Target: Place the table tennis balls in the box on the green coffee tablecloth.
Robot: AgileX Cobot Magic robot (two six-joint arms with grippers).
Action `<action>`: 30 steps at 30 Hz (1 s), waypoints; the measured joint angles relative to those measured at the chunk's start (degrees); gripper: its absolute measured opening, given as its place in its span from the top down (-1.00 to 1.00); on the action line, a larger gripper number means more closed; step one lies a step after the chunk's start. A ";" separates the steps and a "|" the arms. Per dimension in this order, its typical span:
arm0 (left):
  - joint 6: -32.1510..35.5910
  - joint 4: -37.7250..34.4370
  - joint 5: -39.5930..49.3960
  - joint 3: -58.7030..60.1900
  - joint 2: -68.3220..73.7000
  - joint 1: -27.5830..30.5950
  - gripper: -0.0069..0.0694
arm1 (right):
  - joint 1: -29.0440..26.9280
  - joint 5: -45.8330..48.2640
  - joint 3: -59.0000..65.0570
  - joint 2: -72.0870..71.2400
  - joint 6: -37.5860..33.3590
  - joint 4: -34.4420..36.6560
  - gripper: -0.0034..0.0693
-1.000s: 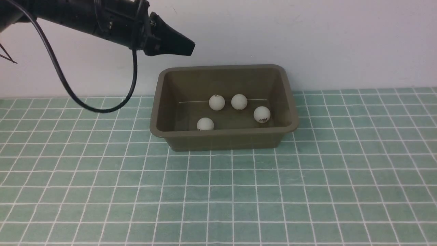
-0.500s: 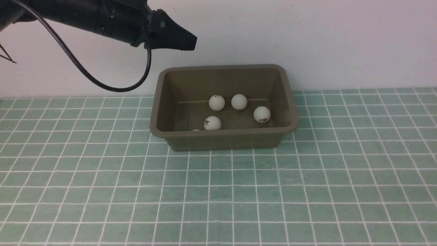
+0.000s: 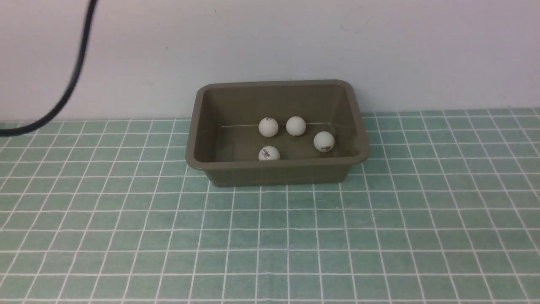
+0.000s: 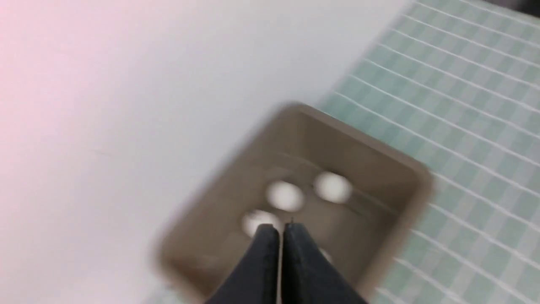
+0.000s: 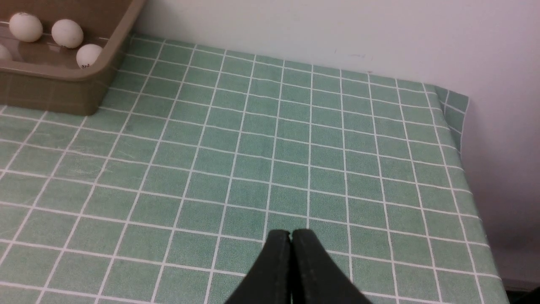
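Where the front camera looks across the green coffee tablecloth (image 3: 270, 236), the box (image 3: 276, 173) stands on it near the far wall (image 3: 379, 46), long side toward the camera. Four table tennis balls (image 3: 268, 126) are visible inside: two just beside each other toward the back, one to their right carrying a dark logo, and one close to the near wall, also printed. Any fifth ball cannot be confirmed; the near wall hides part of the floor. Neither arm appears in this view; only a black cable (image 3: 71, 80) hangs across the upper left corner.

Left wrist view: heavily blurred. The left gripper (image 4: 280, 230) is moving fast, up and away from the box, its two dark fingers pressed together with only a hairline seam between them and nothing held. Beyond it the box shows as a brown smear holding white blobs; three are plain, and a fourth sliver shows beside the fingers. Cloth lies to one side of the box, bare wall to the other.

Right wrist view: sharp. The right gripper (image 5: 290, 236) is clenched, tips meeting, nothing between them, above open cloth well apart from the box. A corner of the box enters the frame with three balls fully seen and a fourth cut by the edge. The cloth's far corner drapes over the table edge near the wall.
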 joint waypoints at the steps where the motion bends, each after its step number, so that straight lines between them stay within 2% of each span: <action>1: -1.31 1.84 -2.22 2.27 -2.16 0.27 0.83 | 0.00 0.00 0.00 0.00 0.00 0.00 0.95; 4: -5.34 4.80 -7.25 9.36 -7.95 1.96 0.83 | 0.00 0.00 0.00 0.00 0.00 0.00 0.95; 7: -12.39 6.44 -13.04 18.23 -13.89 5.50 0.83 | 0.00 0.00 0.00 0.00 0.00 0.00 0.95; 13: -21.95 7.35 -21.12 35.90 -23.76 11.54 0.83 | 0.00 0.00 0.00 0.00 0.00 0.00 0.95; 17: -23.89 7.35 -24.43 43.84 -28.23 13.14 0.83 | 0.00 0.00 0.00 0.00 0.00 0.00 0.95; 20: -24.92 6.81 -30.55 57.59 -36.63 13.66 0.83 | 0.00 0.00 0.00 0.00 0.00 0.05 0.95; 22: -25.00 6.33 -32.24 61.25 -39.10 13.66 0.83 | 0.00 0.00 0.00 0.00 0.00 0.05 0.95; 23: -25.00 4.78 -35.32 67.47 -43.54 13.66 0.83 | 0.00 0.00 0.00 0.00 0.00 0.05 0.95; 30: -24.98 -3.20 -44.19 83.76 -56.35 13.66 0.83 | 0.00 0.00 0.00 0.00 0.00 0.05 0.95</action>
